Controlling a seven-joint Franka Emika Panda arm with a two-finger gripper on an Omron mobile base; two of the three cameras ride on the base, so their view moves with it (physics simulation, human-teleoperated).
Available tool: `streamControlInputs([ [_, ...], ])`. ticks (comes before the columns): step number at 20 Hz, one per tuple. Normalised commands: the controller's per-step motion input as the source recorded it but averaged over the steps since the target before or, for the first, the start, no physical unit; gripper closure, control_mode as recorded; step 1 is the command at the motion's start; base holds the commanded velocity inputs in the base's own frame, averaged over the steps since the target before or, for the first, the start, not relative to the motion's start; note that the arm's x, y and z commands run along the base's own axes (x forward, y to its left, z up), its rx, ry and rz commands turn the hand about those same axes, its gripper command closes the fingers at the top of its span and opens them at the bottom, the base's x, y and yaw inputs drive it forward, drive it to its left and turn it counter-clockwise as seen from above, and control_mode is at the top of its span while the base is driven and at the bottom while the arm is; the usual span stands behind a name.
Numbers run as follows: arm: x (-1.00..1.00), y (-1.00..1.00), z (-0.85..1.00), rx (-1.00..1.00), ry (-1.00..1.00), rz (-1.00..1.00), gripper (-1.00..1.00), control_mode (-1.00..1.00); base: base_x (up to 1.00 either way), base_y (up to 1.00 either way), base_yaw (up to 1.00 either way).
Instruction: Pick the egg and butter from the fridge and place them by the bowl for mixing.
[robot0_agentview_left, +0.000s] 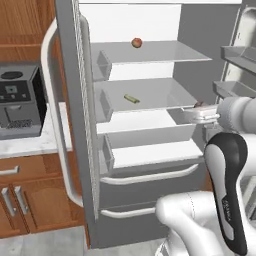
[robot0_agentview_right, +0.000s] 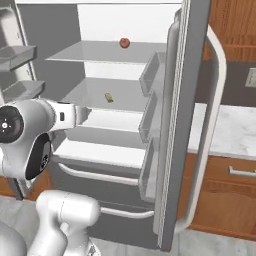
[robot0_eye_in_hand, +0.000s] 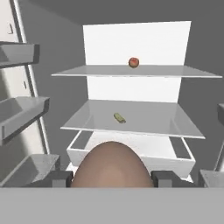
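Fridge (robot0_eye_in_hand: 135, 39) shelves behind, butter (robot0_eye_in_hand: 119, 117) midway; hand view with egg (robot0_eye_in_hand: 112, 165) pinched in claw (robot0_eye_in_hand: 112, 178).

A dull brown egg (robot0_eye_in_hand: 113, 165), a yellow-olive butter (robot0_eye_in_hand: 119, 117) stick, a red-orange fruit (robot0_eye_in_hand: 134, 62), and a grey fridge (robot0_agentview_left: 75, 125) with white inside.

Wooden cabinets (robot0_agentview_left: 20, 197) — marble counter (robot0_agentview_right: 230, 131), grey floor (robot0_agentview_left: 45, 242)

The tall grey fridge (robot0_agentview_left: 75, 100) looks like smooth, dull metal outside, with a flat white inside. Its grey shelves (robot0_eye_in_hand: 131, 116) look glassy and a bit see-through. The long curved white handle (robot0_agentview_right: 212, 140) is smooth and shiny. The small brown round egg (robot0_eye_in_hand: 113, 166) is matt and smooth. The cupboards (robot0_agentview_left: 30, 195) look like brown wood. The counter (robot0_agentview_right: 225, 130) looks like pale, speckled stone.
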Motion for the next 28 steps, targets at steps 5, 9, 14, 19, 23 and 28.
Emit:
streamControlInputs([
  [5, 0.00, 0.00, 0.00, 0.00, 0.00, 0.00, 1.00, 1.00, -1.00, 0.29, 0.00],
  [9, 0.00, 0.00, 0.00, 0.00, 0.00, 0.00, 1.00, 1.00, -1.00, 0.44, 0.00],
  [14, 0.00, 0.00, 0.00, 0.00, 0.00, 0.00, 1.00, 1.00, -1.00, 0.63, 0.04],
  [19, 0.00, 0.00, 0.00, 0.00, 0.00, 0.00, 1.00, 1.00, -0.86, 0.26, -0.17],
  [23, 0.00, 0.00, 0.00, 0.00, 0.00, 0.00, 1.00, 1.00, -0.09, 0.01, -0.95],
  [28, 0.00, 0.00, 0.00, 0.00, 0.00, 0.00, 1.00, 1.00, 0.00, 0.00, -1.00],
])
